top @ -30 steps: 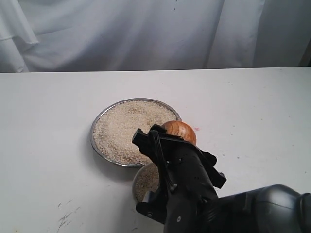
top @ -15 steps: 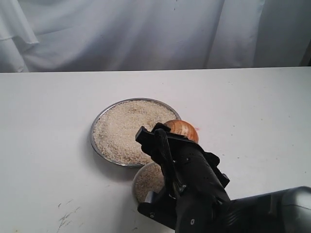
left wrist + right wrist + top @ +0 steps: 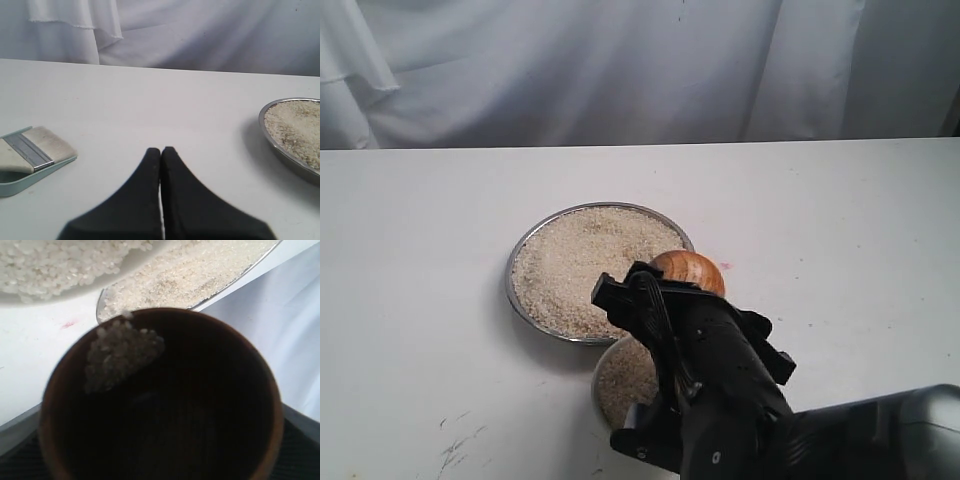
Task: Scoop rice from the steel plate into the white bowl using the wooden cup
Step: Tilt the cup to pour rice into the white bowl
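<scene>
Over the last half second the right hand (image 3: 660, 292) has rocked back slightly, and its dark finger now sits lower across the plate's near edge. Nothing else has shifted. The hand is clamped around the belly of the wooden cup (image 3: 689, 272), which is tipped over above the white bowl (image 3: 597, 385). Only a small clump of rice (image 3: 120, 352) clings inside the cup's lip.

The cup looks hard, light and glossy. Its rounded sides could slip, so the widest part is probably the safest place to hold it. The rice is loose and will likely pour freely and scatter.

The bowl sits just beside the rice-filled steel plate (image 3: 520, 262) on the counter (image 3: 420, 250). Well apart from these, the left hand (image 3: 161, 152) hangs with its fingers pressed together and empty, near a brush (image 3: 35, 152).
</scene>
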